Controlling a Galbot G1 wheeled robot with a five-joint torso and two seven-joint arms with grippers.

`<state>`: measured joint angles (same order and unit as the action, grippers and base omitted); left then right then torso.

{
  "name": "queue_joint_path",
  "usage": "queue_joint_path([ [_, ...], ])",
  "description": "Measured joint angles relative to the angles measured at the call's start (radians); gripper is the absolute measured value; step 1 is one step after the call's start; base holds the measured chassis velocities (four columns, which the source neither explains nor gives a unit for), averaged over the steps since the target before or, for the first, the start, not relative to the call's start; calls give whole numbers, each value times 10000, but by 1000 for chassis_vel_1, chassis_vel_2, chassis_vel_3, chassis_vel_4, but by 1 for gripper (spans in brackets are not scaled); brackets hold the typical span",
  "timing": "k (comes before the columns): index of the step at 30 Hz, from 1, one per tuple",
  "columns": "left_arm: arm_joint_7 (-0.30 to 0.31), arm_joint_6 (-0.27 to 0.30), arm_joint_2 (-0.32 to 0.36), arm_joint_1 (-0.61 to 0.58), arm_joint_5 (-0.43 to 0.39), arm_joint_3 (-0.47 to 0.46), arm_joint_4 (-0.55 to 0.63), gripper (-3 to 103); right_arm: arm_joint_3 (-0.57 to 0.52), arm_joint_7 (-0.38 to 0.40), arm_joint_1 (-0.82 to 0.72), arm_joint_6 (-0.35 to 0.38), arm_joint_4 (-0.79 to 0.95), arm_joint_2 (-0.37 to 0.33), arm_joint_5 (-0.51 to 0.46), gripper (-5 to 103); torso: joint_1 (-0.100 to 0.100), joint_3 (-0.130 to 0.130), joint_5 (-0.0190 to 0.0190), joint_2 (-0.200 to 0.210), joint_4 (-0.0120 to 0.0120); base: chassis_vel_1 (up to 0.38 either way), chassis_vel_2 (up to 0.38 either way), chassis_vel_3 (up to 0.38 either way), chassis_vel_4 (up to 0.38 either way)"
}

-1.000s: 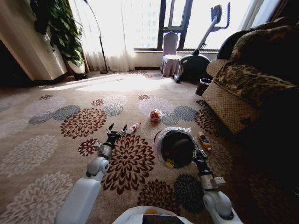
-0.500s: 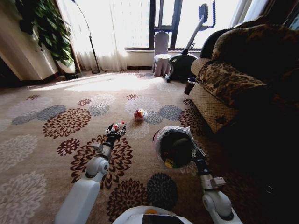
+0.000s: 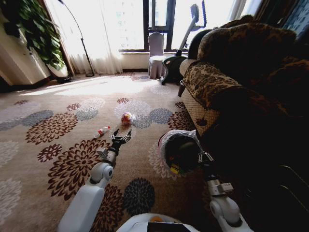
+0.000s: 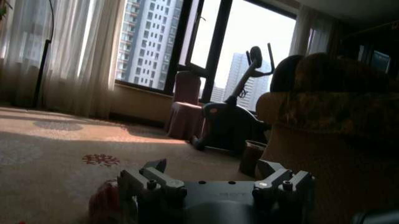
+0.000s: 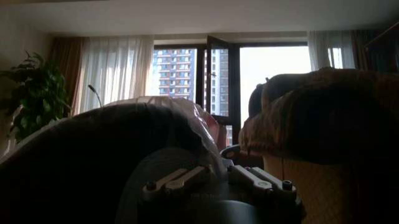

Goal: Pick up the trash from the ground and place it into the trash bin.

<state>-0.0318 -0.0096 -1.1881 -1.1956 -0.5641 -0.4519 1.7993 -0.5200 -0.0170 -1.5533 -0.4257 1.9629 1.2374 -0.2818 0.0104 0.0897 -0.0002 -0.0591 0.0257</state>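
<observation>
Head view: left gripper (image 3: 121,138), fingers spread and empty, hovers over the carpet (image 3: 58,159) with the red-capped bottle (image 3: 101,131) just beyond and to its left and the red-white wad (image 3: 127,118) farther ahead; right gripper (image 3: 203,158) is clamped on the trash bin (image 3: 179,151) rim, tilting its black, bag-lined mouth toward the camera. Left wrist view: prongs apart, a reddish blur low beside them. Right wrist view: closed fingers grip the liner; judged best, carry the bin steady and descend squarely over the bottle.

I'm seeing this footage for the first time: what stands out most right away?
The right gripper holds the trash bin, black with a ruffled plastic liner, tilted above the flowered carpet beside the patterned sofa. The left gripper reaches forward, open and empty. Beyond it lie a small red-capped bottle and a red-white wad.
</observation>
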Motion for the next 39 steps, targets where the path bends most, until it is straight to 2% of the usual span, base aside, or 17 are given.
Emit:
queue_joint_path([
  [5,-75,154,58,149,277,116,-530,99,56,-13,-87,-17,29,-5,-101,0,0,0,-1,1,6,56,46,-19,-26],
  [10,-558,516,41,94,563,252,-1205,100,77,-12,-87,-6,61,-12,-165,0,0,1,5,1,0,0,0,0,0],
  [24,-912,528,-63,97,1529,534,-2114,100,869,-15,474,-13,-302,-215,-159,0,1,1,3,1,5,-91,-96,98,100],
  [29,-941,525,65,648,1510,986,-2721,100,848,-13,459,15,-269,-274,-151,0,1,1,2,1,0,-252,-259,237,244],
  [32,-965,501,308,1377,1141,1730,-3834,100,669,-2,431,28,-257,-329,-112,0,1,1,3,1,-11,-235,-260,190,225],
  [33,-965,501,308,1377,1141,1730,-3834,100,669,-2,431,28,-257,-329,-112,0,1,1,3,1,-11,-218,-253,137,159],
  [36,-937,503,315,2236,719,2513,-5082,100,593,0,358,-23,-224,-404,-120,0,1,1,7,1,-3,-90,-118,90,85],
  [39,-846,530,98,2754,446,2820,-5670,100,595,-9,296,-68,-183,-419,-124,0,1,2,-4,1,3,7,24,-13,-7],
])
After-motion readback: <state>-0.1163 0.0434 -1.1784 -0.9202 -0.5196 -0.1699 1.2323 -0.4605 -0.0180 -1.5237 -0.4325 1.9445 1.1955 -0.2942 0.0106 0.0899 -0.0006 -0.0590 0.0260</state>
